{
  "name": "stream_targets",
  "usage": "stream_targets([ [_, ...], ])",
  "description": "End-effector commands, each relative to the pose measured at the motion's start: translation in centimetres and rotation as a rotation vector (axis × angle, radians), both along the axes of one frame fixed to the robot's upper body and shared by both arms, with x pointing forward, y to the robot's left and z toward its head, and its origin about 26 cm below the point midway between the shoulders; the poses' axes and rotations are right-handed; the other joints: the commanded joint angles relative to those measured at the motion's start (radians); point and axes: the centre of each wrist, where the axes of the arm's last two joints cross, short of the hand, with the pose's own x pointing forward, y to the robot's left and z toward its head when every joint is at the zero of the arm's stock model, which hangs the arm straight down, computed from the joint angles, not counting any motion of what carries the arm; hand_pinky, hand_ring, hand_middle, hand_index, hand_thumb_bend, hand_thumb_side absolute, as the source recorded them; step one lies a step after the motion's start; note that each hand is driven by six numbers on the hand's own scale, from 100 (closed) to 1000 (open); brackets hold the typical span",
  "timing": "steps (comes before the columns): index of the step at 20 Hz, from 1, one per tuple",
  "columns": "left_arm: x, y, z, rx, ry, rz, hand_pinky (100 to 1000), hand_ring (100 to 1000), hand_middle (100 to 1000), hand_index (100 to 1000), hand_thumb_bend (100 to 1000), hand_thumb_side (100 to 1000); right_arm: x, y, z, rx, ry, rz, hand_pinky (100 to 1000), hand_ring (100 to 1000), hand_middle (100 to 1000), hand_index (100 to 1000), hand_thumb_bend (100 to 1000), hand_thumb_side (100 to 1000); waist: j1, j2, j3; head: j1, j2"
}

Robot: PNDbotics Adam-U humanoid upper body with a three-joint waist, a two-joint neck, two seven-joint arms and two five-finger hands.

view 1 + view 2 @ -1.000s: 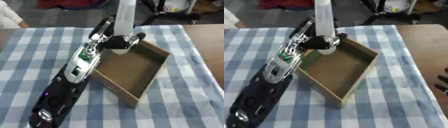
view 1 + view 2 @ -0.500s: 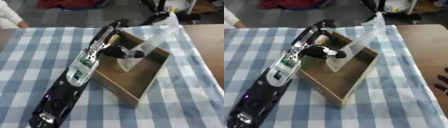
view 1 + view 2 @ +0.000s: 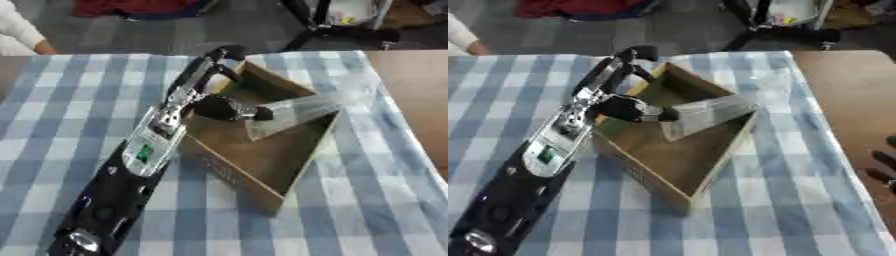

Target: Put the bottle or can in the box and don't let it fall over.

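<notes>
Left hand [image 3: 219, 106] sits over the near-left part of the box [image 3: 289, 165], fingers and thumb spread open, the thumb tip near the lower end of the bottle [image 3: 293, 114]. The bottle is clear plastic and only slightly tilted: its lower end is down inside the box, and its upper end leans out to the right toward the box's far-right wall, over the rim. No label or print is legible on the bottle; the box walls are brown cardboard, with some dark print on the near one. The left arm [image 3: 140, 155] runs from the lower-left corner diagonally up across the tabletop [image 3: 70, 115], which carries a blue-and-white check cloth, with the wrist bent right over the box's left wall. Right hand [image 3: 884, 167] shows only as dark fingers at the right edge; it is open.
</notes>
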Motion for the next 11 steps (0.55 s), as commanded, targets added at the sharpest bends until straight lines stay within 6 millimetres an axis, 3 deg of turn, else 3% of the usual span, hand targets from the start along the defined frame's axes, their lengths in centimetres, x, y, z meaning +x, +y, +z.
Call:
stream_targets([
  [1, -0.2, 1.5, 1.7, -0.031, -0.046, 0.029, 1000, 643, 789, 885, 960, 238, -0.2, -0.4, 0.6, -0.011, -0.017, -0.006, 826, 912, 1000, 871, 100, 761, -0.005, -0.021, 0.003, -0.006, -0.006],
  [11, -0.4, 7.8, 1.9, -0.096, -0.049, 0.207, 1000, 639, 784, 889, 956, 238, -0.4, -0.7, 0.5, -0.013, -0.019, -0.016, 826, 912, 1000, 870, 100, 752, -0.011, -0.029, 0.019, -0.013, -0.006],
])
